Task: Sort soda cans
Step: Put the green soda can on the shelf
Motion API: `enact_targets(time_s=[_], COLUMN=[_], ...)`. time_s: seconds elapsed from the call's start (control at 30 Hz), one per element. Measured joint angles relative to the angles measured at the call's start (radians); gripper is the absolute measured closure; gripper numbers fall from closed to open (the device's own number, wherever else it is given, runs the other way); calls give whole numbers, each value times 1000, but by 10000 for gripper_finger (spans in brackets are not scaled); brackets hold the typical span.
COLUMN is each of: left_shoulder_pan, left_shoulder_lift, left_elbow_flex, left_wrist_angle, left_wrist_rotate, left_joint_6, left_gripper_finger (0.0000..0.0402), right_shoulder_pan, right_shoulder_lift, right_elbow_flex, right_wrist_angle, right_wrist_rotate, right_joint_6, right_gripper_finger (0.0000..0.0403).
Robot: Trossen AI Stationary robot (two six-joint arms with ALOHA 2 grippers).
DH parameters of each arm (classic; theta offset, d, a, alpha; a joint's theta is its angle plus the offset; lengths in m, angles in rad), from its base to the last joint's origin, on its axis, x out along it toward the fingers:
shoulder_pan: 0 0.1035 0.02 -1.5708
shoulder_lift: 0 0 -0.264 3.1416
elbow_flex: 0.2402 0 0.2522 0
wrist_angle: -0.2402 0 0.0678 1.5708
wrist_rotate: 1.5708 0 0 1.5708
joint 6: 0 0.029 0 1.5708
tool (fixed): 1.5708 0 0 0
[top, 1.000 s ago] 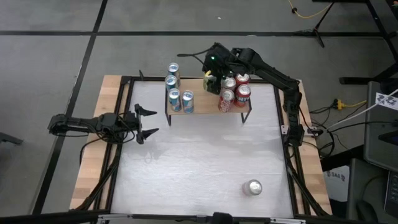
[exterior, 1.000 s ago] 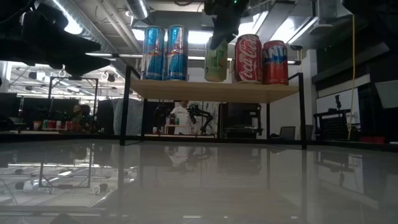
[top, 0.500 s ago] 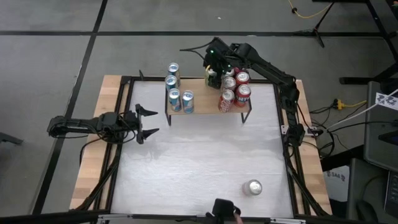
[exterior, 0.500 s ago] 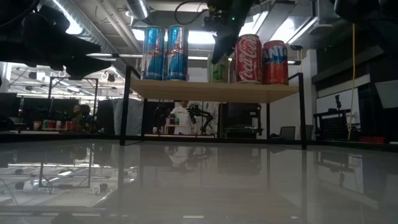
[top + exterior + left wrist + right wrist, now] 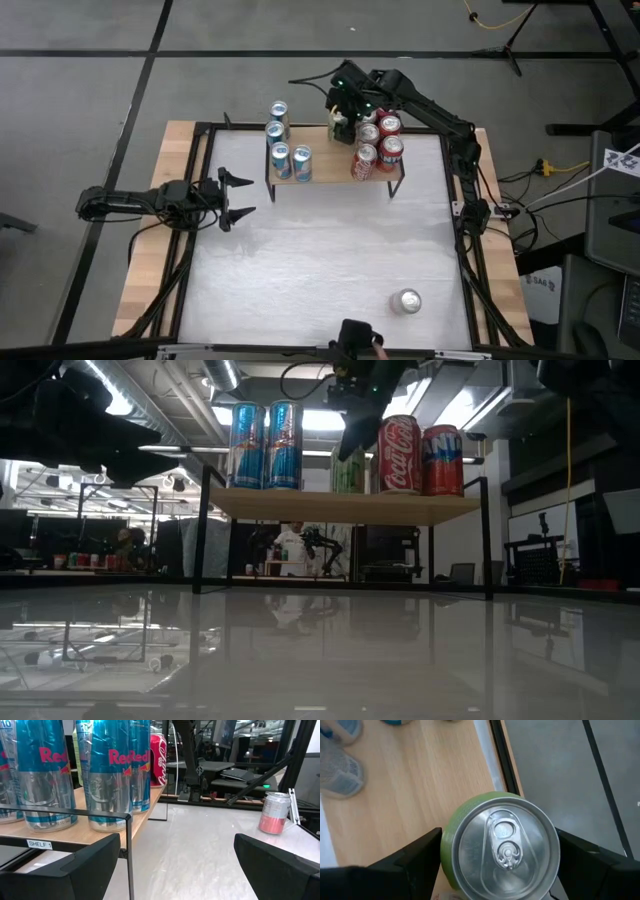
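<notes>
A lone silver-grey can (image 5: pixel 407 300) is seen only from above and by the left wrist, near right on the table (image 5: pixel 320 270). The left gripper (image 5: pixel 234 196) is held wide open at the left. On the far shelf (image 5: pixel 340 506), between blue cans (image 5: pixel 266 445) and red cans (image 5: pixel 420 455), the green can (image 5: pixel 499 845) is enclosed by the right gripper (image 5: pixel 343 108).

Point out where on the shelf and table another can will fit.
The shelf has bare wood between the blue cans and the red cans. The right gripper crowds its back edge with the green can. The table is bare between the shelf and the lone can.
</notes>
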Motion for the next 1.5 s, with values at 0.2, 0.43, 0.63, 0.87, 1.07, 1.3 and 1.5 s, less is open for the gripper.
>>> enact_targets(time_s=[0.2,0.43,0.63,0.87,1.07,1.3,1.5], left_shoulder_pan=[0,0,0,0,0,0,0], left_shoulder_lift=[0,0,0,0,0,0,0], left_elbow_flex=[0,0,0,0,0,0,0], left_wrist_angle=[1,1,1,0,-1,-2,-1], left_wrist_rotate=[0,0,0,-1,-1,-1,-2], left_joint_6=[0,0,0,0,0,0,31], left_gripper_finger=[15,15,15,15,15,15,15], right_shoulder_pan=[0,0,0,0,0,0,0], right_shoulder_lift=[17,23,23,24,25,25,25], right_elbow_flex=[0,0,0,1,1,1,1], right_wrist_angle=[10,10,10,9,9,8,7], right_wrist_rotate=[8,10,10,11,11,12,12], right_joint_6=[-1,0,0,0,0,-3,-6], right_gripper_finger=[79,79,79,79,79,79,79])
